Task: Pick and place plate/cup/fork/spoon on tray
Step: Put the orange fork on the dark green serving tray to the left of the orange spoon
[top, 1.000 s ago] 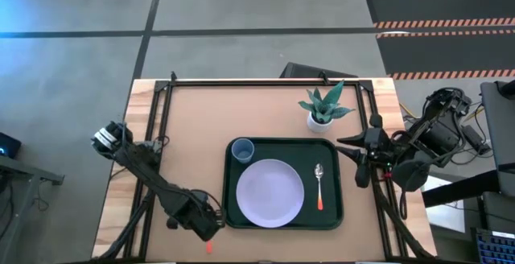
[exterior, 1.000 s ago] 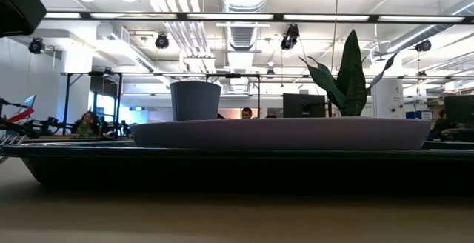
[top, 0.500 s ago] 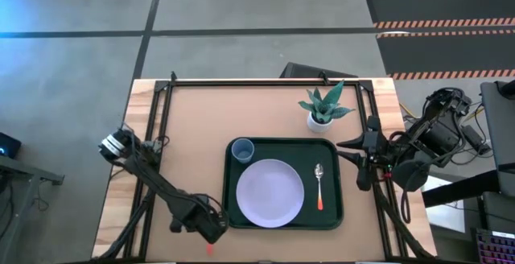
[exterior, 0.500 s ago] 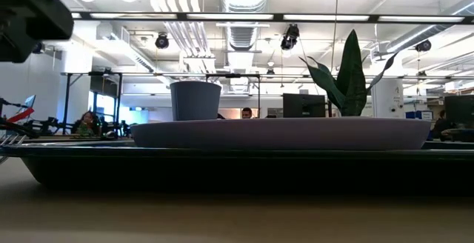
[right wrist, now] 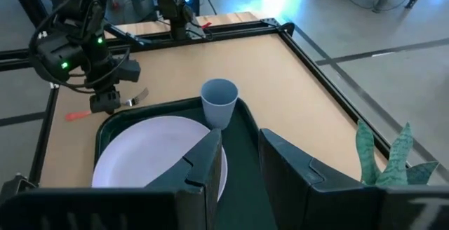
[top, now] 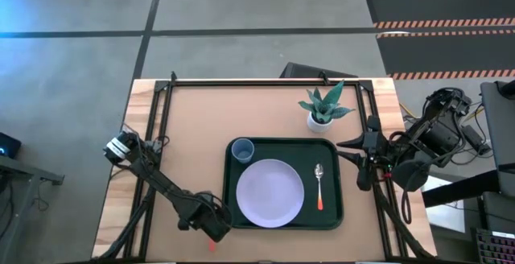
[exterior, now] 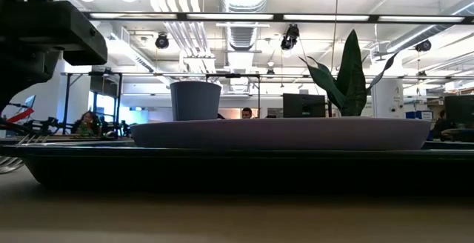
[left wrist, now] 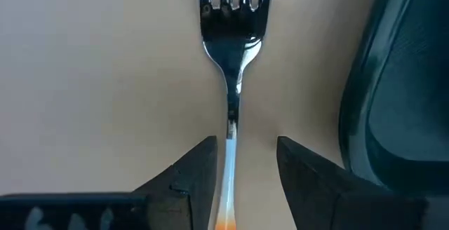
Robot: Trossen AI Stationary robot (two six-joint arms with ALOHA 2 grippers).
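Most of the fork [left wrist: 233, 62] hides beneath the left gripper [left wrist: 242, 167], whose parted fingers straddle its handle.

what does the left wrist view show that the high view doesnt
Only the left wrist view shows the fork lying on the table, its neck between the left gripper's open jaws. Only the high view shows the plate, cup, spoon, potted plant and the right gripper waiting beside the tray. Both show the tray edge and the tabletop.
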